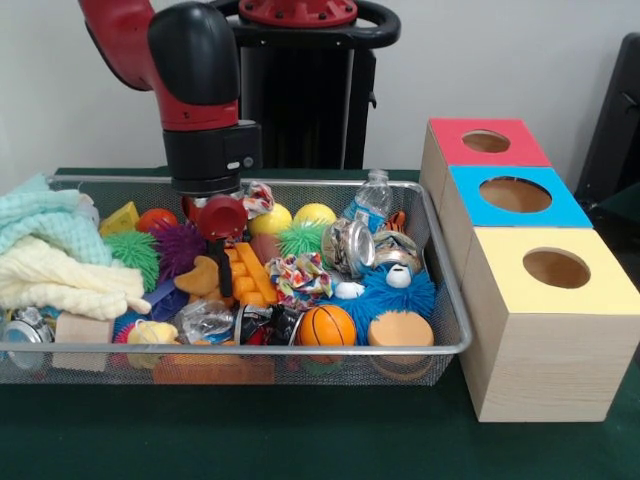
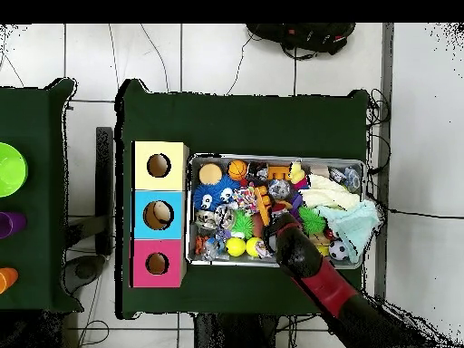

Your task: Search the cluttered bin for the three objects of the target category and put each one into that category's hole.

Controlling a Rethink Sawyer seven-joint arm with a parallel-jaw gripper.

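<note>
You can't tell whether the jaws point(image 1: 222, 268) are apart or together; their tip sits low in the wire bin point(image 1: 440, 262), among the orange blocks point(image 1: 250, 275) beside a purple spiky ball point(image 1: 178, 245). The target category isn't evident, so its three objects can't be singled out in the clutter. Watch for packed neighbours dragging up on the lift, or snagging the mesh. The three boxes point(image 1: 520, 290) stand just beside.

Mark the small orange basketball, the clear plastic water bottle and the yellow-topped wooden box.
Small orange basketball point(image 1: 327, 325): front view, middle of its front face.
Clear plastic water bottle point(image 1: 371, 199): front view, on its body below the cap.
Yellow-topped wooden box point(image 1: 590, 290): front view, bare yellow top beside the hole.
</note>
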